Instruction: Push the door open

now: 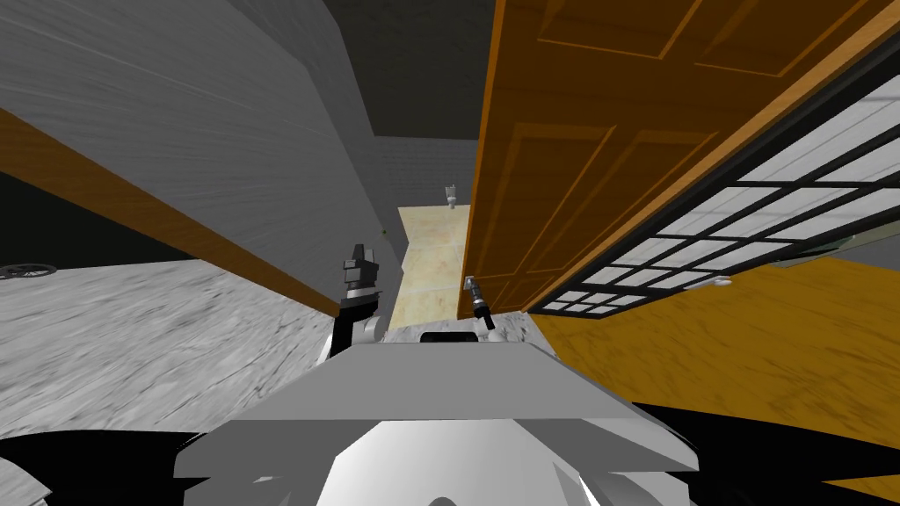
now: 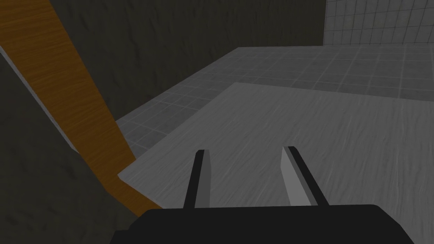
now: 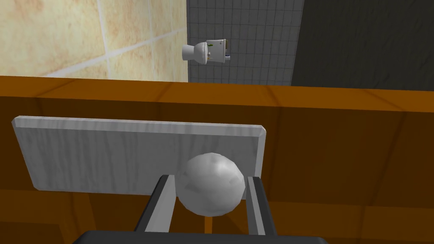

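In the head view, the door (image 1: 571,176), brown wood with raised panels, is seen on the robot's right, already ajar. A narrow gap is left between its edge and a grey wall (image 1: 220,158). Through the gap a beige tiled floor (image 1: 431,263) and a distant toilet (image 1: 451,195) can be made out. The right gripper (image 1: 471,283) is held at the door's free edge. The left gripper (image 1: 360,259) is raised near the wall, apart from the door.

In the left wrist view, the left gripper's fingers (image 2: 202,169) are spread and nothing is held between them. A grey surface and a strip of brown trim (image 2: 63,84) lie beyond.

In the right wrist view, a round grey knob (image 3: 210,184) is between the right gripper's open fingers (image 3: 253,190). It is mounted on a pale plate (image 3: 106,154) fixed to the door.

The door is judged stiff and fairly heavy, swinging on hinges rather than bending. The smooth round knob may slip, so the push is best applied at this free edge, through the knob or the flat plate beside it.
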Robot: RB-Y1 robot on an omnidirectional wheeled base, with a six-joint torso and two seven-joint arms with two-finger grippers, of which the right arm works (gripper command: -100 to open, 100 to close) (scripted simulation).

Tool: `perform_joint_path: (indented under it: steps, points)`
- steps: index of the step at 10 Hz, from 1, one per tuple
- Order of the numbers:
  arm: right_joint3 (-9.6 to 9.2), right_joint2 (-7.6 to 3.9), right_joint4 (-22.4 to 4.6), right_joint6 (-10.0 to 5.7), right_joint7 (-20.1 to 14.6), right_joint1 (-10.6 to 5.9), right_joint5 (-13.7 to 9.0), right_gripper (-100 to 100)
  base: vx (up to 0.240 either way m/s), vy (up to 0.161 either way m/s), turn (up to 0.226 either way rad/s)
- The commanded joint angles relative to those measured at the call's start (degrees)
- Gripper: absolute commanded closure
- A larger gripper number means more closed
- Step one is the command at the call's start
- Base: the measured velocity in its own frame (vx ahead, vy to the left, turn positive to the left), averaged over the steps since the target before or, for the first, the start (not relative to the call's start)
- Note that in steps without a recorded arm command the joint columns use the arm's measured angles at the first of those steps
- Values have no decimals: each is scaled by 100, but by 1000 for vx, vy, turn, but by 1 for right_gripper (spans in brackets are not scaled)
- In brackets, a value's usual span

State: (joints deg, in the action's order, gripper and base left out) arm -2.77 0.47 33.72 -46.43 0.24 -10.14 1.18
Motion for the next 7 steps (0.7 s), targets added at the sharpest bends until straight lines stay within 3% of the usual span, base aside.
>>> perform_joint_path:
  steps: [1, 4, 5, 7]
  points:
    - [97, -107, -83, -54, 27, -83, -54, 100, 163, 54, -38]
    - [134, -149, -83, -53, 39, -84, -76, 100, 101, 53, -15]
    - [221, -236, -84, -50, 68, -86, -127, 100, 116, 51, -1]
    - [296, -298, -85, -48, 93, -89, -171, 100, 186, 52, -80]
